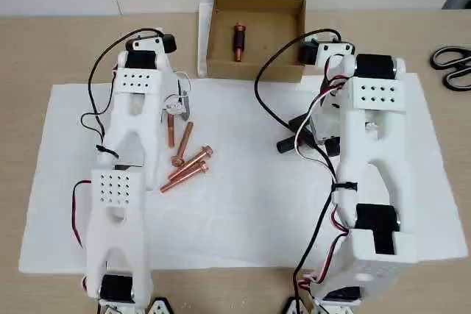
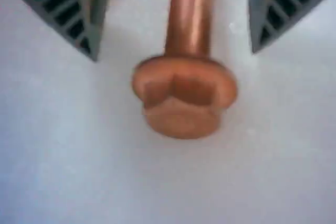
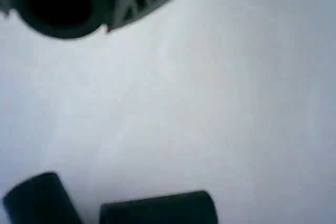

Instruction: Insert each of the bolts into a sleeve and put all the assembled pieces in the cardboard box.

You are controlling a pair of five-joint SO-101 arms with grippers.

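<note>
A copper bolt lies on the white sheet, head toward the wrist camera. My left gripper is open and straddles its shank, with a gap on each side between the shank and the fingers. In the high view this gripper stands over the bolt farthest from the front, beside three more bolts. My right gripper is shut on a black sleeve whose open end faces the camera. Two more sleeves lie on the sheet below it. The cardboard box holds one assembled piece.
Both arms reach over the white sheet, the right one near the loose black sleeves. Scissors lie on the bare wooden table at the far right. The sheet's middle and front are open room.
</note>
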